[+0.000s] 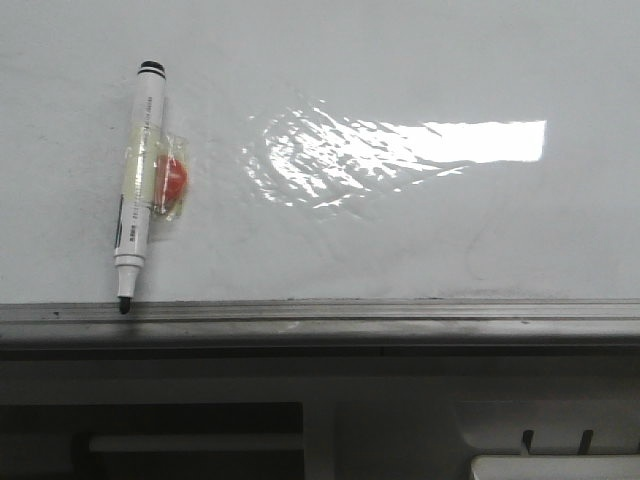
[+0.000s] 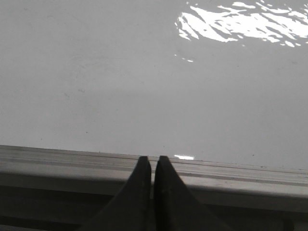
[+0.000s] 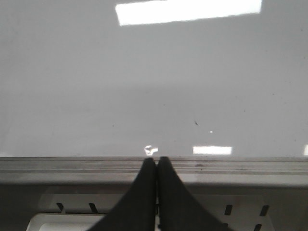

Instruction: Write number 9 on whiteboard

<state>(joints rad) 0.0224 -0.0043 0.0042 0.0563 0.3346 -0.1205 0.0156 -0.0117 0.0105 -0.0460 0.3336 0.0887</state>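
Dark fingers of the left hand (image 2: 152, 166) sit pressed together with nothing between them, their tips just at the grey edge rail (image 1: 400, 312) of the whiteboard (image 1: 400, 230); the right hand (image 3: 157, 166) is the same, pinched shut and empty at that rail. No number 9 shows on the board yet, only glare. The marker pen (image 1: 138, 185) lies on the board up against the rail, its long axis nearly upright, leaning slightly, black tip touching the rail and capped end pointing away from it. An orange piece (image 1: 172, 182) is taped to its barrel. From the rail's left stretch the pen looks closer to the left arm, so that hand seems the likelier one to reach and spread for it
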